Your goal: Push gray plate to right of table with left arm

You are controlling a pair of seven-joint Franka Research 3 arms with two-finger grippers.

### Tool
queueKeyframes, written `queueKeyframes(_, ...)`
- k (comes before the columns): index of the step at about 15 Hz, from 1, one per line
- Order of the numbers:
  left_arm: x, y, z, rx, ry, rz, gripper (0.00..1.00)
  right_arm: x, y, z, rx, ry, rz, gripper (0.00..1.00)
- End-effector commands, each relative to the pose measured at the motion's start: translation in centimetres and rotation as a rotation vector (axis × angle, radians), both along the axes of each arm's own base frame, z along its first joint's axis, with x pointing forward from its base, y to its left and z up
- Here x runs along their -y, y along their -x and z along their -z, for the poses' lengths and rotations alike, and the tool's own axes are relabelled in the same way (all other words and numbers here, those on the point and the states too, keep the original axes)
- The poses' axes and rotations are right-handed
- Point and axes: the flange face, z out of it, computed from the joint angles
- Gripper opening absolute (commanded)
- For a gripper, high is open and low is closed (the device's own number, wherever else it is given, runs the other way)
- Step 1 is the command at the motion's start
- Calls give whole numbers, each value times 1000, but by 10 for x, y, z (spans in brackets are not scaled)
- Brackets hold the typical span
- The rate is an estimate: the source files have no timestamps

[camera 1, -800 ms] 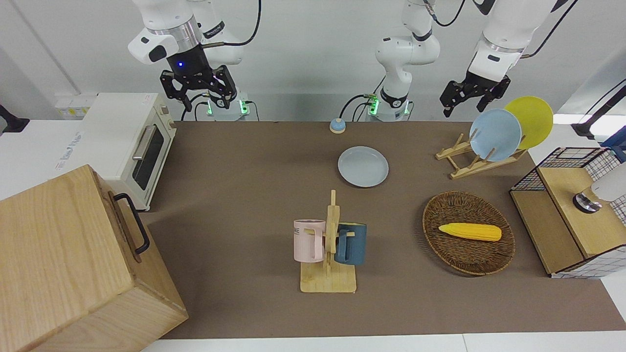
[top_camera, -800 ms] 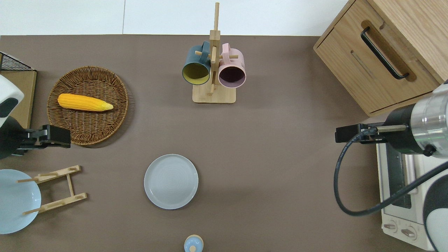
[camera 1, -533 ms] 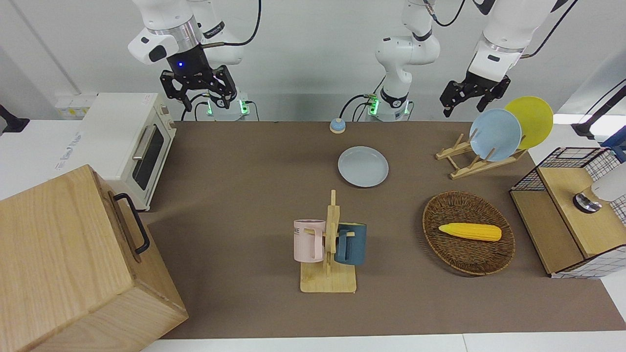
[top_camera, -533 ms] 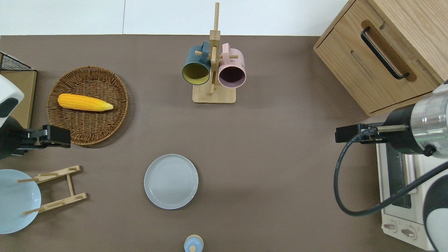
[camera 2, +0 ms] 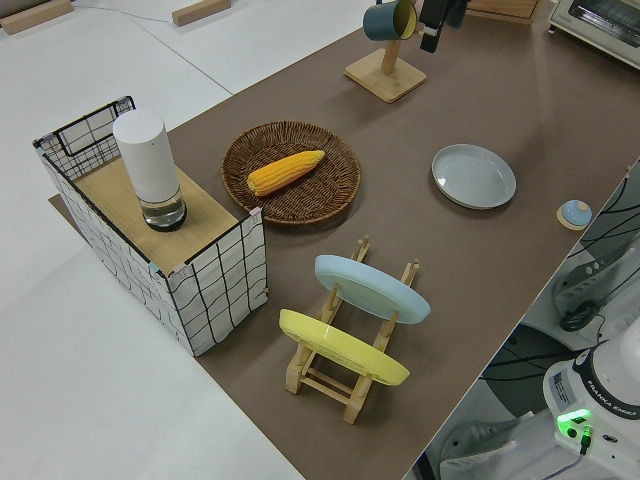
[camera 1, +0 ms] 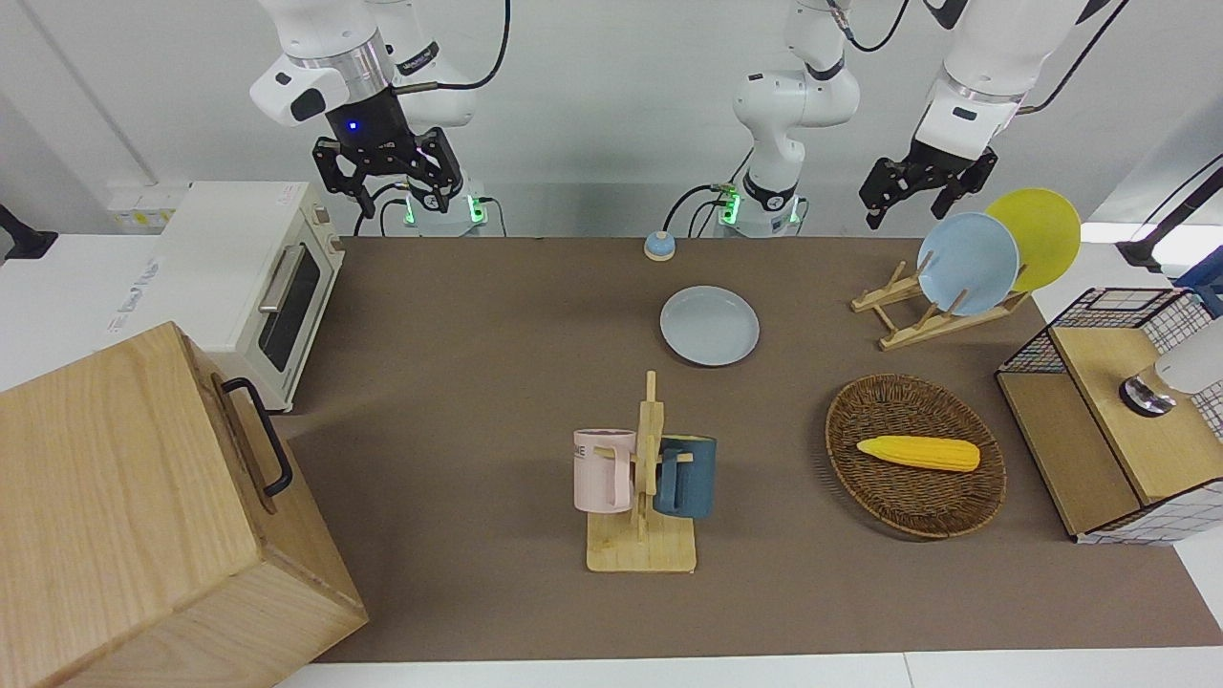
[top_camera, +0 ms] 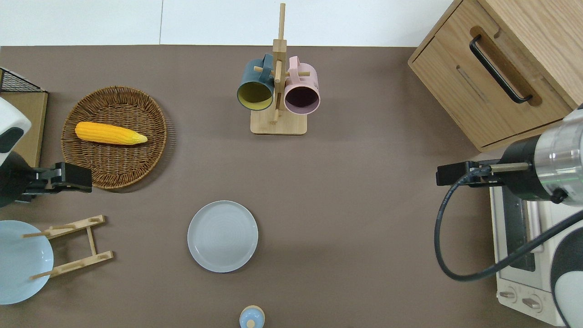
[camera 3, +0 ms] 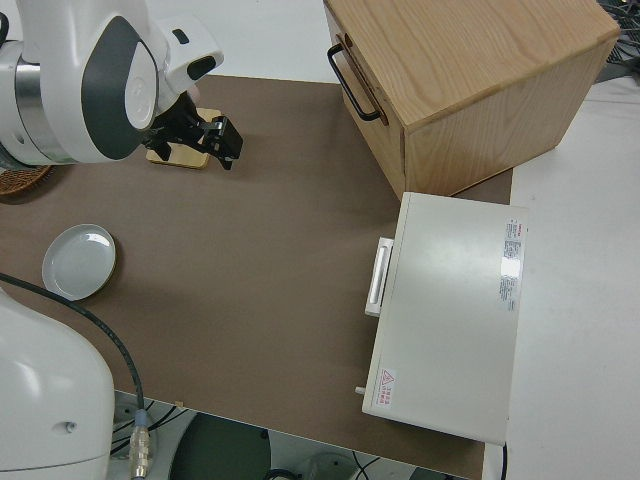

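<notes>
The gray plate [camera 1: 709, 325] lies flat on the brown table [camera 1: 478, 315], midway along it and near the robots' edge; it also shows in the overhead view [top_camera: 222, 236] and the left side view [camera 2: 474, 176]. My left gripper [camera 1: 908, 210] is open and empty, up in the air. In the overhead view the left gripper [top_camera: 84, 177] is over the table by the wicker basket's rim, well apart from the plate, toward the left arm's end. My right gripper [camera 1: 387, 196] is open and empty; that arm is parked.
A wooden rack [camera 1: 917, 320] holds a sky-blue plate [camera 1: 967, 263] and a yellow plate [camera 1: 1040, 234]. A wicker basket [camera 1: 893, 497] holds corn [camera 1: 917, 452]. A mug tree [camera 1: 645, 478], toaster oven [camera 1: 258, 277], wooden cabinet [camera 1: 124, 516], wire crate [camera 1: 1099, 420] and small blue bell [camera 1: 659, 247] also stand here.
</notes>
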Motion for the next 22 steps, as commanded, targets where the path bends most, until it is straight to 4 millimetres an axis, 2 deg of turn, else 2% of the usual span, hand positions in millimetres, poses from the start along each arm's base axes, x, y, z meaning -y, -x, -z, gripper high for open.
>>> queueKeyframes(1,-1,2,-5,6,28,-6,993,0,-1,-3,0,-18,2,996)
queueKeyframes(7,-3,4,-4,11,67,-15,989,0,-1,-3,0,-18,2,996)
queueKeyframes(12,-16,23,11,56,131,-54,925,0,-1,-3,0,-18,2,996)
queueKeyframes(18,-18,21,18,64,152,-85,876,0,-1,-3,0,-18,2,996)
queueKeyframes(19,-16,18,26,51,152,-97,876,0,-1,-3,0,-18,2,996)
queueKeyframes(20,-11,13,41,27,153,-99,882,0,-1,-3,0,-18,2,996)
queueKeyframes(21,-5,5,67,-9,151,-101,889,0,-1,-3,0,-18,2,996)
queueKeyframes(22,-3,5,79,-14,153,-102,889,0,-1,-3,0,-18,2,996)
